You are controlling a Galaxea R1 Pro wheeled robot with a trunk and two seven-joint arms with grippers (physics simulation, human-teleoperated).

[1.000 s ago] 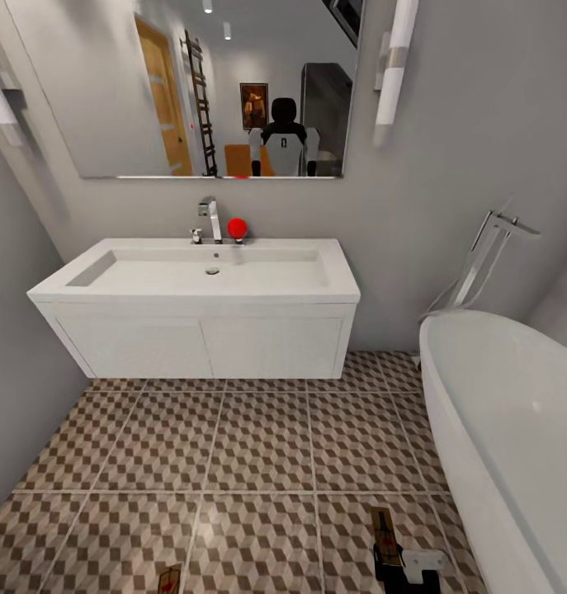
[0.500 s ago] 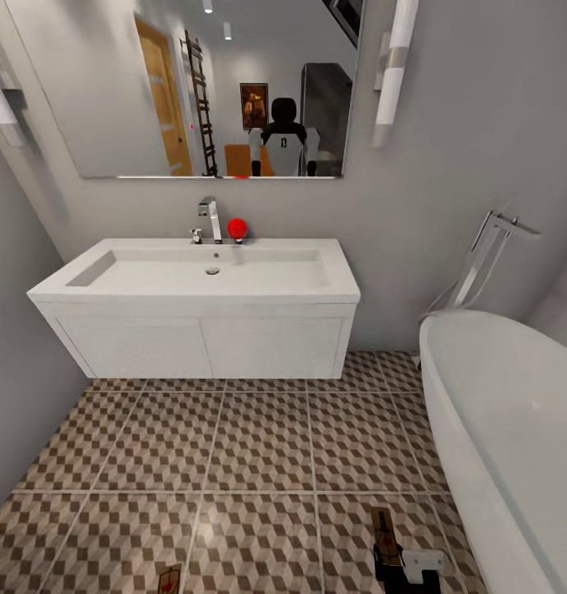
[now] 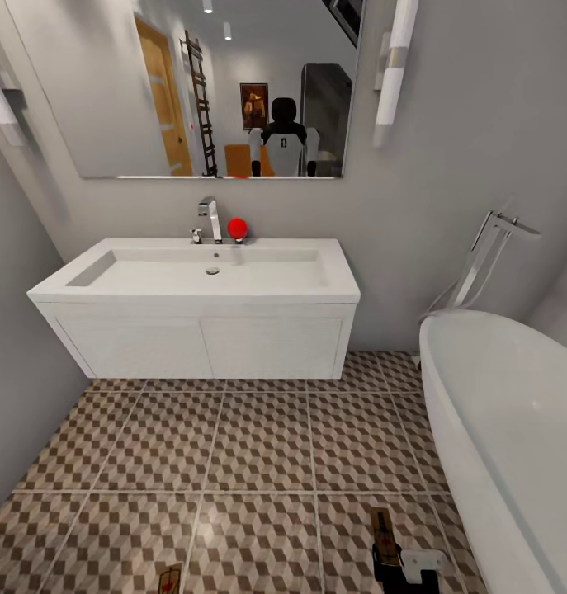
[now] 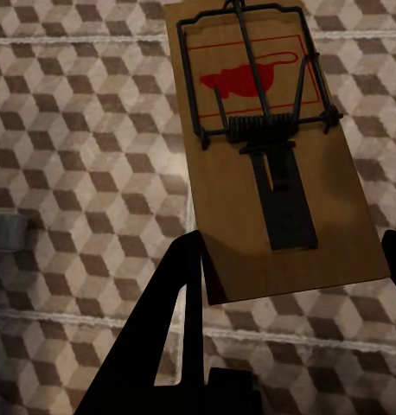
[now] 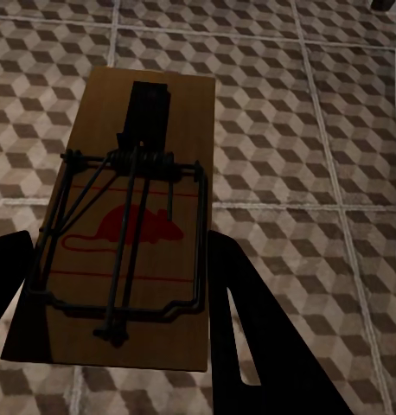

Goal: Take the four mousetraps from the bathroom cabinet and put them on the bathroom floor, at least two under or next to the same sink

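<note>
Standing behind the robot, facing the wall-hung sink vanity [image 3: 192, 330] at 12 o'clock; bathtub [image 3: 514, 429] at 3 o'clock. Bathroom floor [image 3: 258, 445] is open between them, cube-patterned tile.

Left gripper [image 4: 289, 259]: dark fingers sit either side of one mousetrap [image 4: 265, 147], pinching its plain end; the red mouse print points away from the wrist. In the head view this trap's tip shows at 6 o'clock, low over the tile.

Right gripper [image 5: 120, 285]: fingers flank a second mousetrap [image 5: 129, 225] and appear closed on its printed end. Head view places it at 5 o'clock, near the tub side.

Pose: both wrists angled steeply down, boards hanging above the floor, not resting on it as far as I can judge.

Step in hand, my reading: setting both traps down by the sink. To do well: carry them toward 12 o'clock, close against or under the vanity, lower until each board lies flat, then let go. Avoid the wire bars.
</note>
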